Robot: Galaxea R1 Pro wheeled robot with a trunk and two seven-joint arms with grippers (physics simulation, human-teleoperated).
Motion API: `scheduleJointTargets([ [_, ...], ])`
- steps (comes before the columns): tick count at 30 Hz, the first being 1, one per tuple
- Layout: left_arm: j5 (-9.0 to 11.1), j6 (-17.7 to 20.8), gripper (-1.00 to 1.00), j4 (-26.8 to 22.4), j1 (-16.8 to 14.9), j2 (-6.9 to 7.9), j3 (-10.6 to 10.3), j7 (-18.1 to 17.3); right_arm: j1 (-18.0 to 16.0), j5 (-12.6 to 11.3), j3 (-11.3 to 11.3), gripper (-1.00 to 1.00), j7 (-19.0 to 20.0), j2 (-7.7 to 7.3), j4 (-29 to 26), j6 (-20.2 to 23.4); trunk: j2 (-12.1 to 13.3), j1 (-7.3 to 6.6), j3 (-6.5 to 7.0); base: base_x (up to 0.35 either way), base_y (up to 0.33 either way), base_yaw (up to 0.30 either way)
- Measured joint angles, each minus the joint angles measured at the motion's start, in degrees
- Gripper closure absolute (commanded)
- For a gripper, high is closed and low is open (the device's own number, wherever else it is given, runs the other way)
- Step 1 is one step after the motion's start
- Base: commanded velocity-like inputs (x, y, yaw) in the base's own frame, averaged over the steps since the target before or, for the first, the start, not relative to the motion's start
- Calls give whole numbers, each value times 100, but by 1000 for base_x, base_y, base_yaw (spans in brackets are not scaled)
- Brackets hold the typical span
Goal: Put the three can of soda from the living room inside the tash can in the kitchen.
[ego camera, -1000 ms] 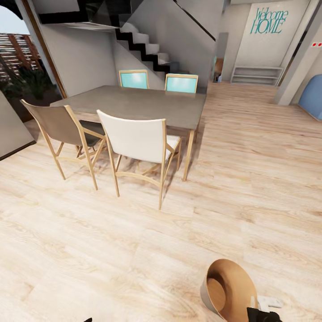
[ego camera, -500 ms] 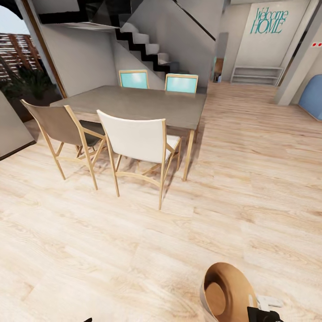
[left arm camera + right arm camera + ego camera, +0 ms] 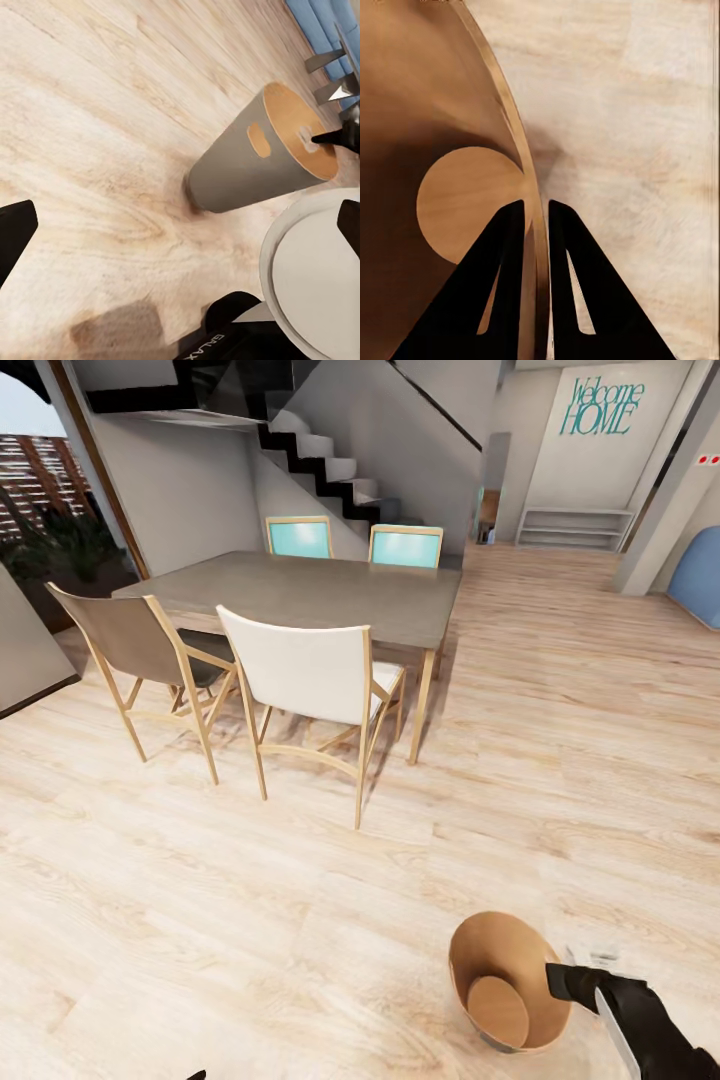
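Since half a second ago, head view: bin (image 3: pixel 505 985) tips from tilted toward upright, right gripper (image 3: pixel 556 980) on its rim above bare wood floor (image 3: pixel 300 920), no cans inside. Left wrist view: bin (image 3: pixel 251 161) leans on floor; left gripper is open, holding nothing. Right wrist view: fingers (image 3: pixel 506 285) clenched on bin rim (image 3: pixel 536 247), so bin is being tipped upright.

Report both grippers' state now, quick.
Left gripper: open, fingers wide apart, holding nothing.
Right gripper: shut on the trash can, fingers pinching its rim, one inside, one outside.
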Motion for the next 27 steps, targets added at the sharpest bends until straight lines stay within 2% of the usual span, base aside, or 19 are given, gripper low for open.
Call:
scheduleJointTargets([
  [1, 1, 0, -100, 0, 0, 0, 0, 0, -3, 6, -8, 100, 1, -1, -190, 124, 0, 0, 1, 0, 0, 0],
  [2, 0, 0, -100, 1, 0, 0, 0, 0, 0, 8, -15, 100, 5, -4, -554, 520, 0, 0, 1, 0, 0, 0],
  [4, 2, 0, -100, 0, 0, 0, 0, 0, 27, -39, -14, 100, 15, -3, -921, 981, 0, 0, 0, 0, 0, 0],
  [6, 2, 0, -100, 0, 0, 0, 0, 0, 55, 23, -20, 100, 5, -5, -1401, 1528, 0, 0, 0, 0, 0, 0],
  [8, 3, 0, -100, 0, 0, 0, 0, 0, 70, 32, -27, 100, 7, -6, -1781, 1885, 0, 0, 0, 0, 0, 0],
  [11, 1, 0, -100, 1, -1, 0, -1, 0, 76, -42, -88, 100, 18, -5, -2041, 2083, 0, 0, 1, 0, 0, 0],
  [12, 2, 0, -100, 0, 0, 0, 0, 0, 80, -49, -187, 100, 19, -6, -2152, 2222, 0, 0, 1, 0, 0, 0],
  [15, -2, 0, -100, -1, 0, 0, 0, 0, 83, 81, -405, 100, 5, -7, -2397, 2607, 0, 0, 1, 0, 0, 0],
  [17, -1, 0, -100, 0, 0, 0, 0, 0, 84, 86, -447, 100, 8, -6, -2460, 2689, 0, 0, 0, 0, 0, 0],
  [20, -2, 0, -100, 0, -1, 0, -1, 0, 85, -31, -488, 100, 20, -5, -2524, 2780, 0, 0, 1, 0, 0, 0],
  [24, 1, 0, -100, 0, 0, 0, 0, 0, 88, 60, -516, 100, 9, -6, -2561, 2823, 0, 0, 0, 0, 0, 0],
  [27, 0, 0, -100, 0, -1, 0, -1, 1, 87, 22, -518, 100, 14, -6, -2566, 2832, 0, 0, 0, 0, 0, 0],
])
